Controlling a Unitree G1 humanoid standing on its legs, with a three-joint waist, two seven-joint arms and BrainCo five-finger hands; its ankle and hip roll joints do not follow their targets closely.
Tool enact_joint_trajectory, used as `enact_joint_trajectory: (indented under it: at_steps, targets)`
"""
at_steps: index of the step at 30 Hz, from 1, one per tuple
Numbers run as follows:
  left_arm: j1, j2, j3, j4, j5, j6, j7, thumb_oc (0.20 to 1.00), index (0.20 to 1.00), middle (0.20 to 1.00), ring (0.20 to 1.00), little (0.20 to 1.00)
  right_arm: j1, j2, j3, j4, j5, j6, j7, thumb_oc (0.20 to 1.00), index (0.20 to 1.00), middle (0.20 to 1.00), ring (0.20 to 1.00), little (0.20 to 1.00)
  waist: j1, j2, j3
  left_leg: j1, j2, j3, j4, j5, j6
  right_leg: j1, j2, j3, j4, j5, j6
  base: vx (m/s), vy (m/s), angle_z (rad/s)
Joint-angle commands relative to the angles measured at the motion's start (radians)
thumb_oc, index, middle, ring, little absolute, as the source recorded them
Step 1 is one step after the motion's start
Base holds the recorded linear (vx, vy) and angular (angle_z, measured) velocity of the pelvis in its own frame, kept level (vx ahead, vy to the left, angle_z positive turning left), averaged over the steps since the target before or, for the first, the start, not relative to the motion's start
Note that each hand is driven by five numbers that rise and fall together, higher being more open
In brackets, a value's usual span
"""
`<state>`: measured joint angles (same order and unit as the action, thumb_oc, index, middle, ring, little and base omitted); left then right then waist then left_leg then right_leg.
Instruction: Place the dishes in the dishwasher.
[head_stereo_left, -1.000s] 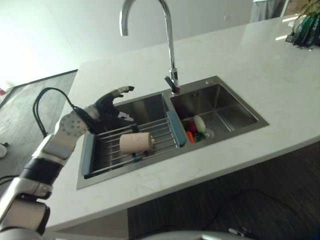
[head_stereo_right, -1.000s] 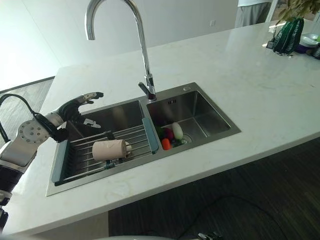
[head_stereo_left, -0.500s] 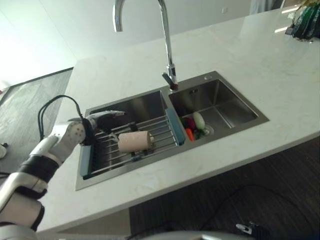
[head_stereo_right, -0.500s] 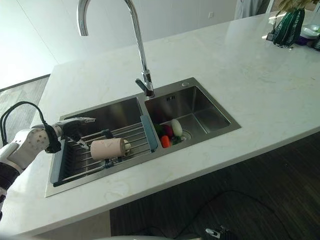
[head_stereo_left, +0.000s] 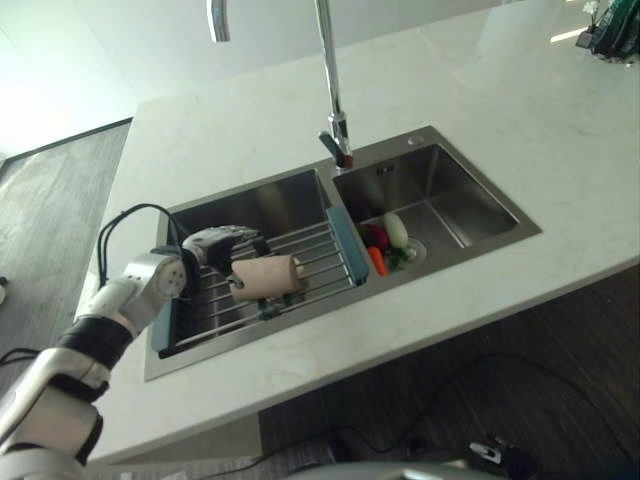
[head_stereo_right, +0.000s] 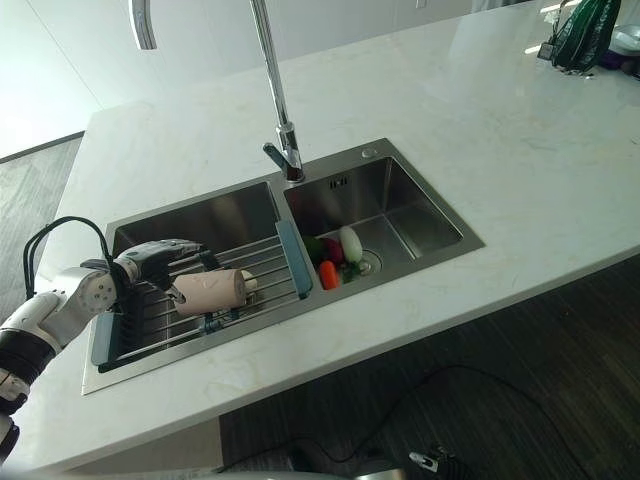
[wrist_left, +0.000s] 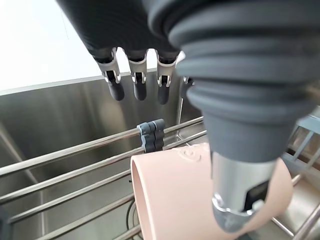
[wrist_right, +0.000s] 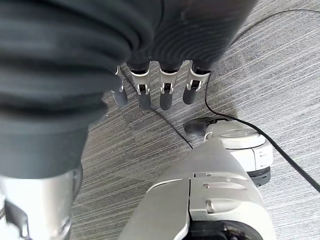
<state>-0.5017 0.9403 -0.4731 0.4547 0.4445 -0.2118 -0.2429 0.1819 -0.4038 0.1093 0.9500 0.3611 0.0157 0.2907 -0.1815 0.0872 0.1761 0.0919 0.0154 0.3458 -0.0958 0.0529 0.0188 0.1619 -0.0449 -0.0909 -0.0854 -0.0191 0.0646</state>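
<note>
Taking the stainless-steel double sink (head_stereo_left: 440, 165) as the landmark and going from its left side to its right: the left hand (head_stereo_left: 225, 243) has come down over the last second. It was raised above the back of the left basin with its fingers spread; now it lies low over the steel-wire roll-up drying rack with blue end bars (head_stereo_left: 318, 258) that spans that basin, just left of the pale pink ceramic mug (head_stereo_left: 264, 277) lying on its side on the rack's rods. In the left wrist view the fingers (wrist_left: 136, 86) hang straight and apart above the rods, and the thumb (wrist_left: 240, 200) reaches down across the mug's wall (wrist_left: 175, 197). Nothing is clamped yet; whether the thumb touches the mug I cannot tell. Some of the apparent shift is the head camera tipping down, but the hand's drop toward the mug is real.

I take this to mean the approach is nearly done and the grasp is next, so the task is at an early stage: the mug is in the left basin on the rack, not in any dishwasher.

Right of the rack, the tall chrome gooseneck tap (head_stereo_left: 335, 110) stands at the divider. The right basin holds red, white and green vegetables (head_stereo_left: 385, 243) by the drain.

The right hand (wrist_right: 155, 90) hangs over grey striped flooring, fingers straight and empty.
</note>
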Motion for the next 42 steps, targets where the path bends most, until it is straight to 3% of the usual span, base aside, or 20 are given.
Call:
enact_joint_trajectory:
  at_steps: [1, 18, 25, 42]
  targets:
    - [-0.091, -0.016, 0.02, 0.099, 0.003, -0.01, 0.046, 1.0, 1.0, 1.0, 1.0, 1.0, -0.014, -0.007, 0.011, -0.034, 0.045, -0.008, -0.013, 1.0, 1.0, 1.0, 1.0, 1.0, -0.008, -0.005, 0.006, 0.058, -0.007, -0.002, 0.009, -0.071, -0.03, -0.101, -0.062, -0.076, 0.043, 0.075, 0.104, 0.0, 0.027, -0.06]
    - [-0.13, -0.021, -0.043, 0.126, 0.053, -0.016, -0.055, 1.0, 1.0, 1.0, 1.0, 1.0, -0.035, -0.025, -0.006, -0.058, 0.078, -0.011, -0.009, 1.0, 1.0, 1.0, 1.0, 1.0, -0.011, -0.013, 0.043, 0.022, -0.009, -0.003, 0.025, -0.059, -0.025, -0.149, -0.066, -0.058, 0.07, 0.082, 0.109, -0.01, 0.004, -0.04]
    - [-0.119, -0.051, -0.05, 0.135, 0.05, 0.029, -0.095, 1.0, 1.0, 1.0, 1.0, 1.0, -0.037, -0.022, -0.002, -0.09, 0.091, 0.007, -0.02, 1.0, 1.0, 1.0, 1.0, 1.0, -0.011, -0.02, 0.052, 0.021, -0.008, 0.001, 0.031, -0.06, -0.023, -0.148, -0.067, -0.057, 0.073, 0.084, 0.108, -0.01, -0.002, 0.0]
    - [-0.069, -0.108, -0.027, 0.195, 0.039, 0.058, -0.141, 1.0, 1.0, 1.0, 1.0, 1.0, -0.036, -0.007, 0.005, -0.096, 0.104, -0.006, -0.03, 1.0, 1.0, 1.0, 1.0, 1.0, -0.008, -0.018, 0.056, 0.02, -0.008, -0.003, 0.041, -0.06, -0.025, -0.145, -0.073, -0.068, 0.081, 0.081, 0.107, 0.0, -0.001, 0.0]
